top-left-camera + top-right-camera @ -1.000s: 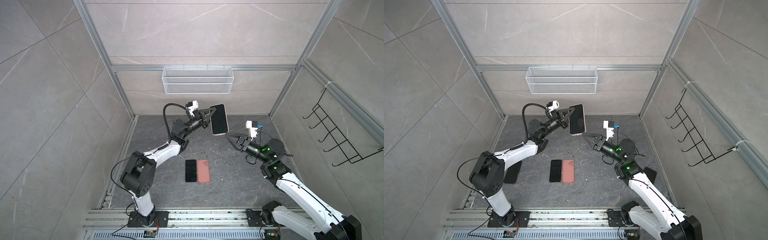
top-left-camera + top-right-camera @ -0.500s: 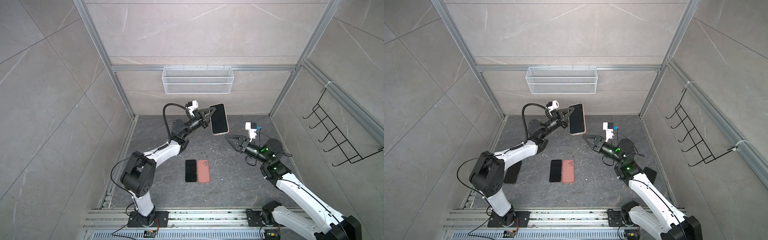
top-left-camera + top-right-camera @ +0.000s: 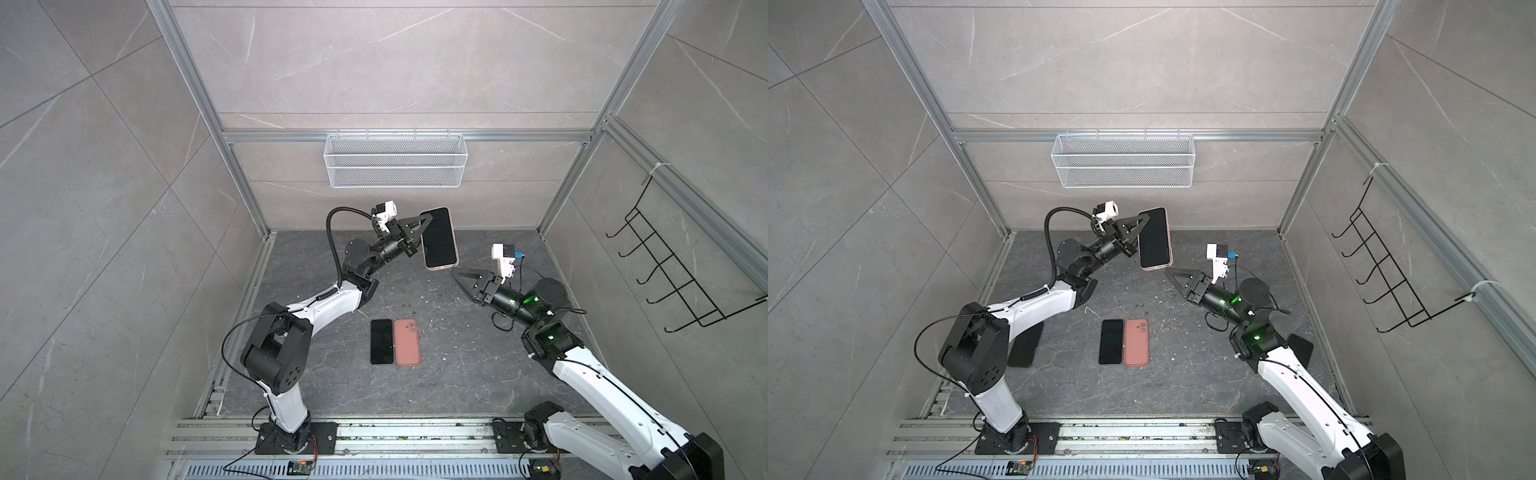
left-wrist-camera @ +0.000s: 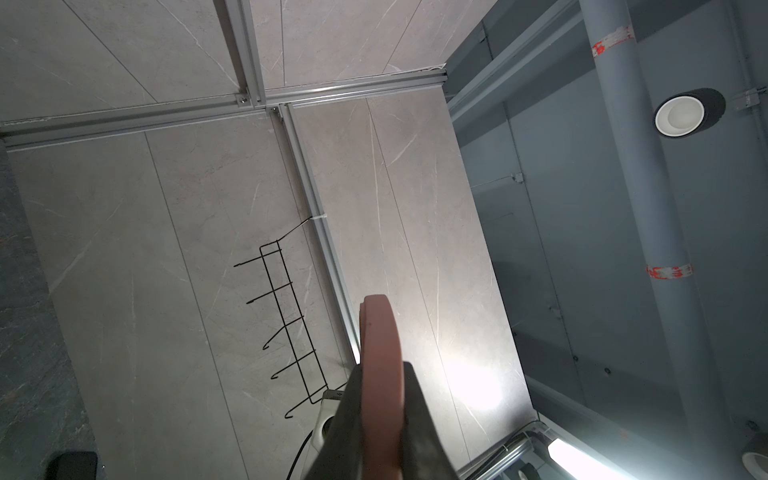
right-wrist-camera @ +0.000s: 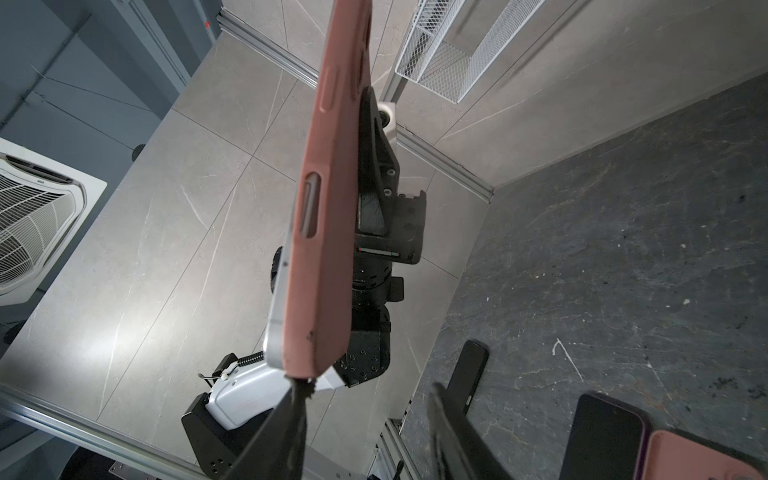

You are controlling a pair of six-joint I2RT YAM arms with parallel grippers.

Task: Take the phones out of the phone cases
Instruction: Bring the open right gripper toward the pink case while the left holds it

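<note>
Left fingers [image 3: 409, 220] pinch cased phone [image 3: 439, 239]; black phone [image 3: 381, 341], pink case [image 3: 407, 343] on floor [image 3: 457, 374].

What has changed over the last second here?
The right claw stayed near the lower end of the raised cased phone and opened wider; it holds nothing. The left claw stays shut on that phone. The black phone and pink case on the floor lie unmoved.
</note>
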